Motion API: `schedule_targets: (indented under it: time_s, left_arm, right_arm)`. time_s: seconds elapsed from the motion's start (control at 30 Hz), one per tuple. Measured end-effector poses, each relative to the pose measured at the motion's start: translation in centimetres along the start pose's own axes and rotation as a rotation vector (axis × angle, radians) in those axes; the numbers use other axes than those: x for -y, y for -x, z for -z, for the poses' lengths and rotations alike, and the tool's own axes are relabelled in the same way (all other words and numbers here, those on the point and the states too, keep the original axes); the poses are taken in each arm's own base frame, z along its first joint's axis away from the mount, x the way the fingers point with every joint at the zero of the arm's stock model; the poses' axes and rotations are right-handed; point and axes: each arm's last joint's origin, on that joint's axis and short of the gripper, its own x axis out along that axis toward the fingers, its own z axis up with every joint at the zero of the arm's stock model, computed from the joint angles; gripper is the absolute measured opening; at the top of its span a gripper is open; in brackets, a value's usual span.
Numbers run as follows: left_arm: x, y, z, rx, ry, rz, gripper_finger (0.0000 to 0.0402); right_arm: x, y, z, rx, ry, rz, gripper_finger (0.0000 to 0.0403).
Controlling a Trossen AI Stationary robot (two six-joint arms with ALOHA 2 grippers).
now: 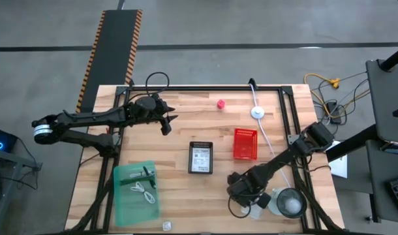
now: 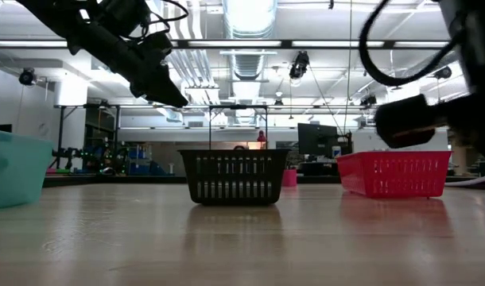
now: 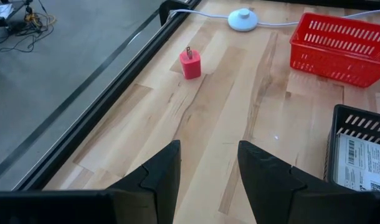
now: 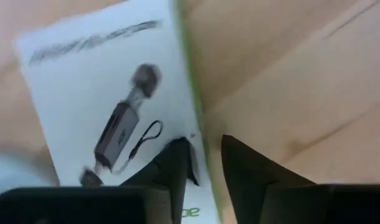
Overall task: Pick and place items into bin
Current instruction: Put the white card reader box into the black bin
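Look to the near right corner of the bench (image 1: 186,104): there, low over the wood, the right gripper (image 4: 205,142), just beside the round clear container (image 1: 290,203). Fingers a little apart, set astride the green edge of the white printed card (image 4: 96,81); not seen to pinch it yet. Flat on the bench, this card, with most of its face off to one side of the fingers and its long green edge running straight ahead, in line with the gap. Probably only to close on that edge, then to lift.

From there, a long way to the green bin (image 1: 121,196) at the near left corner: along the whole near edge, past the black basket (image 1: 200,157) in the middle. Already inside the bin: the coiled white cable (image 1: 144,192).

Over the far left part, the left gripper (image 3: 209,144), fingers apart and holding nothing, pointing toward the tiny red plug-in charger (image 3: 190,63) near the far edge. Nearer to the bin, but well apart from the card; so for the card, clearly the right arm.
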Motion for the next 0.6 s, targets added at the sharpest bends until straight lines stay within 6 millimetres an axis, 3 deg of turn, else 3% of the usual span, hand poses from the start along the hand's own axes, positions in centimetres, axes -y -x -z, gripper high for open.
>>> schedule_targets:
  time_s: [0.3,0.6]
  left_arm:
    - [0.0,0.0,0.0,0.0,0.0,0.0,0.0144]
    - [0.0,-0.4,0.2,-0.017,-0.002,0.001,0.0144]
  right_arm:
    - [1.2,0.2,-0.1,0.034,-0.184,0.071,0.0016]
    - [1.7,0.4,-0.1,0.041,-0.176,0.16,0.0009]
